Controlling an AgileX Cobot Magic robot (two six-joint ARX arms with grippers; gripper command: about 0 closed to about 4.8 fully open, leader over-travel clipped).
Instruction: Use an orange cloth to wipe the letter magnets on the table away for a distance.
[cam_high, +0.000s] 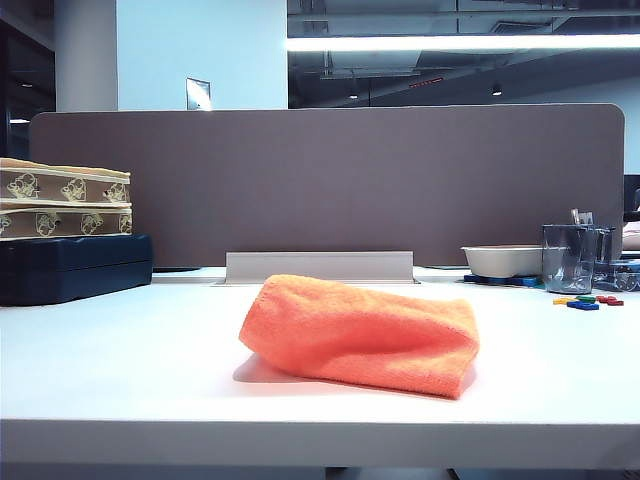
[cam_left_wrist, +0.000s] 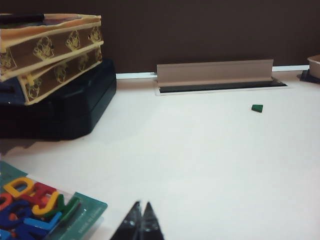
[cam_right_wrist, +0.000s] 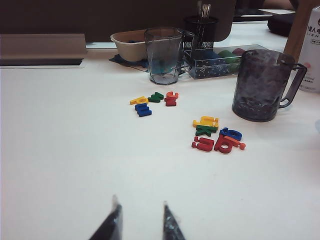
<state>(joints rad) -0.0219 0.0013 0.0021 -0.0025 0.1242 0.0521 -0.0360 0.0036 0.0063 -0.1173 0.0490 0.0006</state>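
Note:
The orange cloth (cam_high: 360, 335) lies rumpled in the middle of the white table (cam_high: 120, 350), with neither gripper showing in the exterior view. Letter magnets (cam_high: 587, 300) lie at the far right of the table. The right wrist view shows them as two small groups, one (cam_right_wrist: 152, 101) by a glass and one (cam_right_wrist: 216, 135) nearer a dark mug. My right gripper (cam_right_wrist: 141, 206) is open and empty over bare table short of them. My left gripper (cam_left_wrist: 141, 205) is shut, its tips together, holding nothing. A lone green piece (cam_left_wrist: 257, 108) lies further off.
Two patterned boxes on a dark blue case (cam_high: 70, 265) stand at the back left. A packet of coloured letters (cam_left_wrist: 35, 205) lies beside the left gripper. At the back right are a white bowl (cam_high: 500, 260), a clear glass (cam_right_wrist: 163, 55), a dark mug (cam_right_wrist: 262, 85) and a pen holder (cam_right_wrist: 200, 30). A brown divider (cam_high: 330, 180) runs behind.

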